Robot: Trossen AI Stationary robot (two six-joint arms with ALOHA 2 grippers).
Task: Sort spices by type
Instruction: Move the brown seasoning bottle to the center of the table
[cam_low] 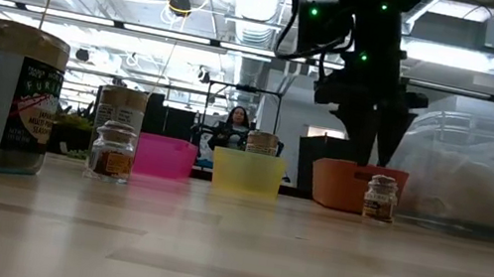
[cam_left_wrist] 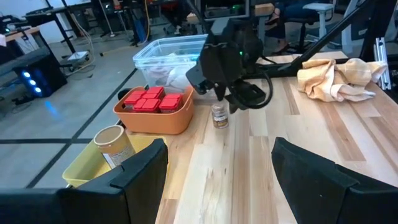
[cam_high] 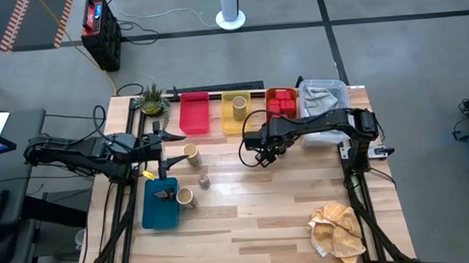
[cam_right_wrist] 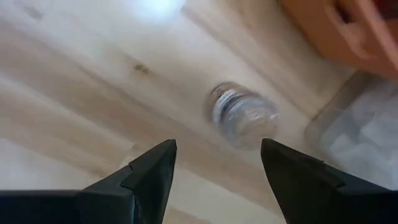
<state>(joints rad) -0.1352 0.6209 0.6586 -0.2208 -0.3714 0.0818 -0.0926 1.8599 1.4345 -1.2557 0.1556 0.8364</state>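
1. Right gripper (cam_right_wrist: 214, 162): fingers spread wide, hanging just above jar (cam_right_wrist: 241, 117), not touching.
2. Jar: upright on table (cam_high: 285, 201), near orange tray (cam_left_wrist: 163, 119).
3. Handling: likely light, hard, slippery glass; grip mid-body, below lid.
4. Left gripper (cam_left_wrist: 214, 168): open, waiting at table's left.

High view looks straight down; low view level across the table (cam_low: 237, 258); both share the jar (cam_low: 379, 198) under the right gripper.
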